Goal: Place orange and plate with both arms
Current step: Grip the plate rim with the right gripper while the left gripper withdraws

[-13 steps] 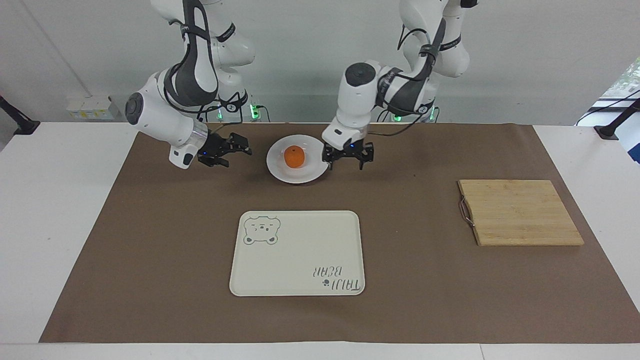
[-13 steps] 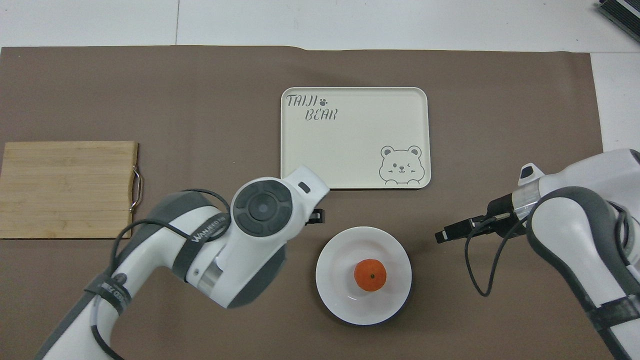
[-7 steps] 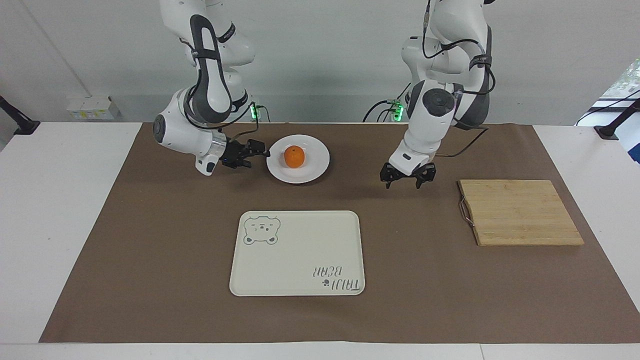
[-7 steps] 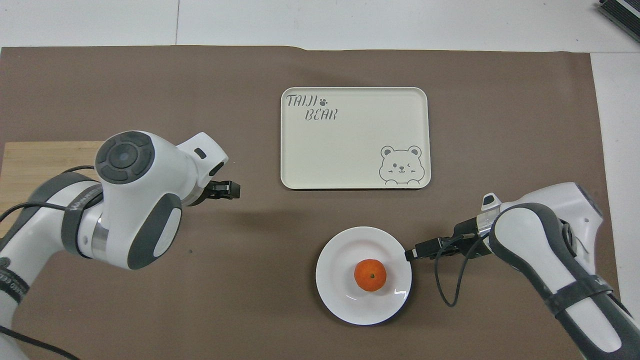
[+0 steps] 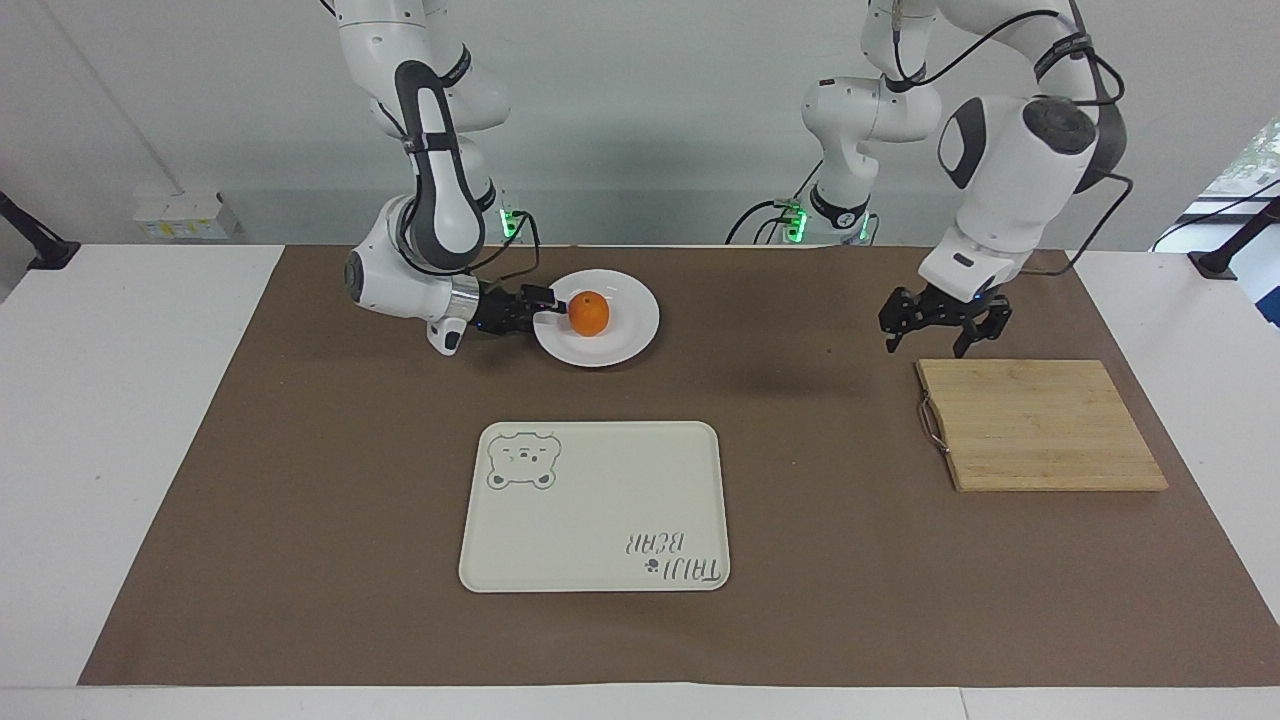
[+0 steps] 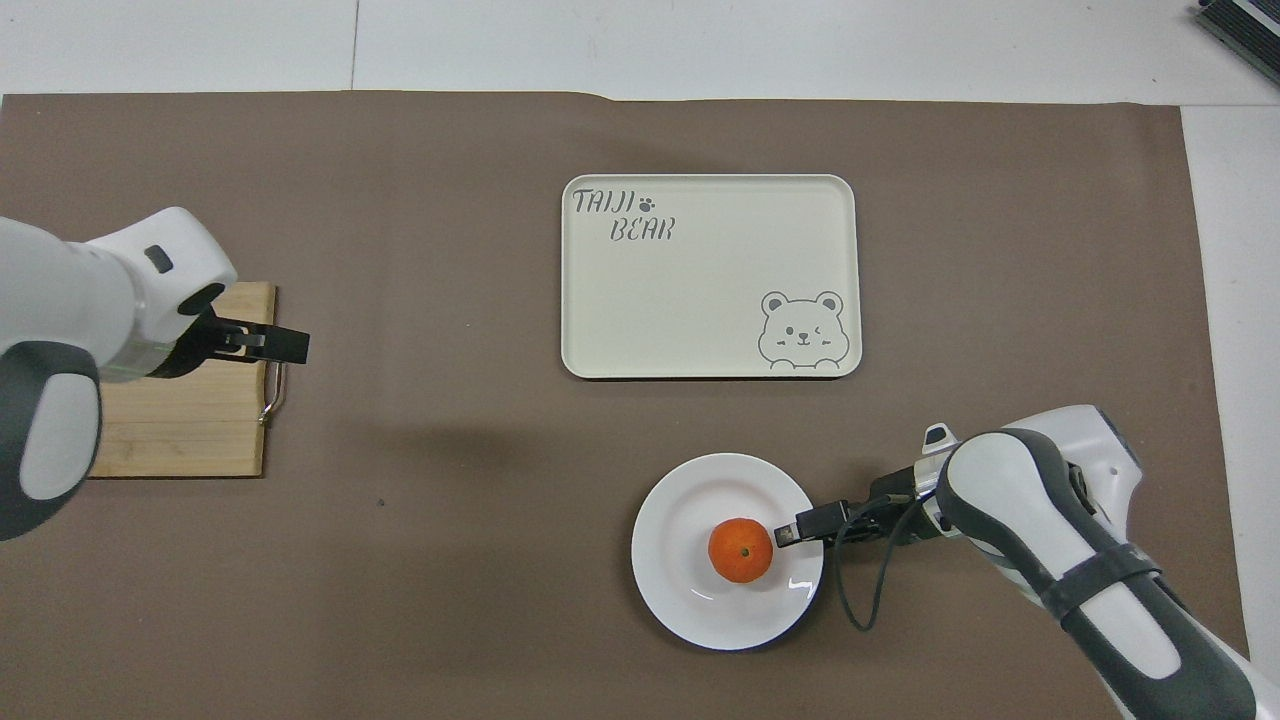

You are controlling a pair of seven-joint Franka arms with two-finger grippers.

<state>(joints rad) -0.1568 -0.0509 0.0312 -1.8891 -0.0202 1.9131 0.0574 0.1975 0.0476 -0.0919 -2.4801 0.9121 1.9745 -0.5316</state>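
Observation:
The orange (image 5: pixel 589 313) (image 6: pixel 741 550) sits in the middle of the white plate (image 5: pixel 630 335) (image 6: pixel 680 590), which rests on the brown mat close to the robots. My right gripper (image 5: pixel 552 300) (image 6: pixel 785 533) lies low and slanted downward over the plate's rim on the right arm's side. It is open, its fingertips right at the orange's side; I cannot tell if they touch it. My left gripper (image 5: pixel 925 345) (image 6: pixel 285 345) hangs open and holds nothing, up in the air over the handle edge of the wooden cutting board.
A cream bear-print tray (image 5: pixel 595 510) (image 6: pixel 710 290) lies mid-table, farther from the robots than the plate. The wooden cutting board (image 5: pixel 1040 425) (image 6: pixel 180 430) with a metal handle sits toward the left arm's end. A brown mat (image 5: pixel 300 500) covers the table.
My left gripper has swung away from the plate's rim to above the cutting board. My right gripper has slid in over the plate's rim up to the orange.

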